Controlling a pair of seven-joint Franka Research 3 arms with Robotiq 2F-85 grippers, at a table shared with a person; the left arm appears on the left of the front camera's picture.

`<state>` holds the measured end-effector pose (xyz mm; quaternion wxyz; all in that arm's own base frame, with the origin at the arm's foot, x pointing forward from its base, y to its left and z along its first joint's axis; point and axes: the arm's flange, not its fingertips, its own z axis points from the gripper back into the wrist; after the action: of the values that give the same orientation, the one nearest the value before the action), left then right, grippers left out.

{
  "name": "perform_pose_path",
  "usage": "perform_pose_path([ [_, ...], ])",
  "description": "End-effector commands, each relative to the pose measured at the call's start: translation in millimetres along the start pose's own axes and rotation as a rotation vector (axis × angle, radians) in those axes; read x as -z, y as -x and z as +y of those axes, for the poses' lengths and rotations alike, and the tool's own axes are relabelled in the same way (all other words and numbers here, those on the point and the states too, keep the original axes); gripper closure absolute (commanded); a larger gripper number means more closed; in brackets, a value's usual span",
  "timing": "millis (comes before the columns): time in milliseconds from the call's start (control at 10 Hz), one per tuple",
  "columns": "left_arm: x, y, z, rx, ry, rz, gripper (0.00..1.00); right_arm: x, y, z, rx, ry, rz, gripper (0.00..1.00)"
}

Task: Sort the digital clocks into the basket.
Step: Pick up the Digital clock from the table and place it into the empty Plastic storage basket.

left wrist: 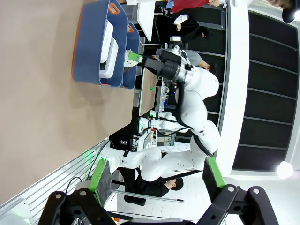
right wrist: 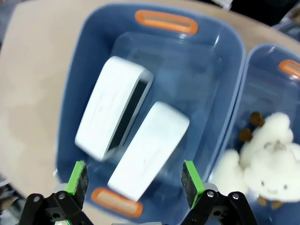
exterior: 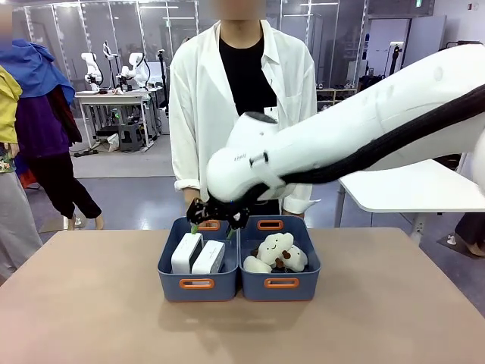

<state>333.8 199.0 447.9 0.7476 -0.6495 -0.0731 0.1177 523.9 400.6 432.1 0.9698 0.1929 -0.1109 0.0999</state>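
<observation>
Left end effector (left wrist: 154, 176): green-padded fingers spread wide with nothing between them, at the bottom edge of the left wrist view, well apart from the bins that sit at that frame's upper left.
Basket: the blue rectangular plastic basket with orange-rimmed handle slots (exterior: 168, 271) stands left of centre on the tan worktop (exterior: 83, 311), its side touching an identical blue bin (exterior: 309, 273).
Clocks: both white rounded-rectangle plastic digital clocks (right wrist: 112, 114) (right wrist: 149, 149) already lie inside the basket, side by side and on edge; smooth hard shells, long axes running from the near handle toward the far one.
Key relation: the clocks lie straight below the right end effector (right wrist: 136, 180), which hangs over the basket's far end; this arm is the nearer one.
Right end effector: fingers spread, pinching nothing.
Neighbour bin: holds fluffy white plush toys with brown bits (exterior: 279, 252), soft and lumpy.
Judgement: sorting looks complete.
</observation>
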Motion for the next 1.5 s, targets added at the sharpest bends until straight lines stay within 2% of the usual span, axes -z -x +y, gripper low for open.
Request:
perform_pose_path([
  [0,-3,4,0,0.009,-0.009,0.009,0.00,-73,36,-50,0.093,-0.179,0.075,0.00],
  [200,-3,4,0,0.009,-0.009,0.009,0.00,-109,65,-128,0.188,-0.354,0.107,0.00],
  [300,-3,4,0,0.009,-0.009,0.009,0.00,-123,79,-174,0.246,-0.536,0.139,0.00],
  [500,-3,4,0,0.009,-0.009,0.009,0.00,-145,103,-270,0.379,-0.797,0.086,0.00],
  [600,-3,4,0,0.009,-0.009,0.009,0.00,-151,114,-305,0.384,-0.876,0.036,0.00],
  [700,-3,4,0,0.009,-0.009,0.009,0.00,-160,133,-345,0.356,-1.017,-0.007,0.00],
  [800,-3,4,0,0.009,-0.009,0.009,0.00,-169,153,-382,0.395,-1.040,-0.011,0.00],
  [900,-3,4,0,0.009,-0.009,0.009,0.00,-192,170,-415,0.399,-1.055,-0.062,0.00],
  [1000,-3,4,0,0.009,-0.009,0.009,0.00,-213,185,-432,0.360,-1.068,-0.099,0.00],
  [1100,-3,4,0,0.009,-0.009,0.009,0.00,-227,193,-438,0.324,-1.057,-0.079,0.00],
  [1200,-3,4,0,0.009,-0.009,0.009,0.00,-237,194,-437,0.324,-0.995,-0.065,0.00],
  [1300,-3,4,0,0.009,-0.009,0.009,0.00,-237,185,-432,0.318,-1.029,-0.060,0.00],
  [1400,-3,4,0,0.009,-0.009,0.009,0.00,-232,199,-450,0.375,-1.048,-0.087,0.00],
])
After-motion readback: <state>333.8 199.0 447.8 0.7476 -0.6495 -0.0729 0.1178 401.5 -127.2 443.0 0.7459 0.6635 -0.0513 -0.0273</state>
